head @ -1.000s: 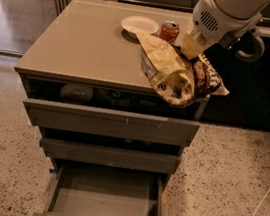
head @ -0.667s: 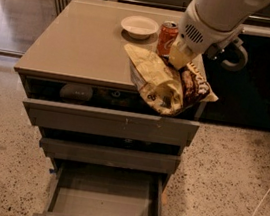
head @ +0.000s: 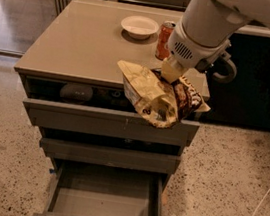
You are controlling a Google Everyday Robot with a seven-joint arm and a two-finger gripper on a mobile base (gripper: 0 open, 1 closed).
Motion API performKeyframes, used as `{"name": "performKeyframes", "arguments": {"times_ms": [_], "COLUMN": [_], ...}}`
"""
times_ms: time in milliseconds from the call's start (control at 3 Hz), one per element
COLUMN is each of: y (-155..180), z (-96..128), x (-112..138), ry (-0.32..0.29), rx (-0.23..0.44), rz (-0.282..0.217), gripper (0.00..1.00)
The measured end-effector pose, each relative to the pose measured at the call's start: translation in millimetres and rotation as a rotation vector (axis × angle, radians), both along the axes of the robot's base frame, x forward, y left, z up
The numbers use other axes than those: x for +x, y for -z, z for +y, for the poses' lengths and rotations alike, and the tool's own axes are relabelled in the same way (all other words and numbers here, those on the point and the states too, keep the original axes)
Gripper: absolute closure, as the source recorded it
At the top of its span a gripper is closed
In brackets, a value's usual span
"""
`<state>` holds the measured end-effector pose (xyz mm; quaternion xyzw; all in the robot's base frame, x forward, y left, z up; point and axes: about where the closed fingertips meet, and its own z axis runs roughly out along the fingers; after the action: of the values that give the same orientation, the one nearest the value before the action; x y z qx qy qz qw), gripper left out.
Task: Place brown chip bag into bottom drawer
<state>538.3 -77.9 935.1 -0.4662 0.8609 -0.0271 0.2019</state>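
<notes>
The robot's thick white arm came in from the upper right and sloped down and to the left over the right half of the flat beige cabinet top (head: 84, 42). Its wrist pointed downward, and the gripper (head: 172, 71) sat at the cabinet's front right edge, its pale yellow fingers (head: 170, 72) clamped on the upper edge of the crumpled brown chip bag (head: 159, 96). The foil bag hung clear of the cabinet top. Its pale tan back faced left and its dark brown front with white lettering faced right. Its lower end dangled in front of the grey-brown top drawer front (head: 97, 120).

Directly below, the bottom drawer (head: 103, 199), a wide grey tray with a plain flat front, stood pulled out well past the middle drawer (head: 110, 155), and its grey inside was bare. A shallow white bowl (head: 139, 26) and an orange-red soda can (head: 164, 39) stood near the back of the cabinet top, the can partly hidden behind the arm.

Compared with a second earlier, the gripper and bag had shifted left and lower. The bag was already over the front right edge of the top, where it now hung further down over the top drawer. The bowl, can and drawers had not changed.
</notes>
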Motion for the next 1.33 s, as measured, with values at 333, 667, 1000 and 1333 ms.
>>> {"name": "performKeyframes", "arguments": {"times_ms": [333,667,1000,1333], "y": [0,20,38,63], "z": [-12,-27,-34,-37], "x": [-8,-28,-40,-48], "ry": [0.02,0.049,0.061,0.069], "rx": [-0.004,0.01,0.019,0.03], "rz": [0.001,0.029,0.055,0.085], "gripper": [1.0,1.0,1.0,1.0]}}
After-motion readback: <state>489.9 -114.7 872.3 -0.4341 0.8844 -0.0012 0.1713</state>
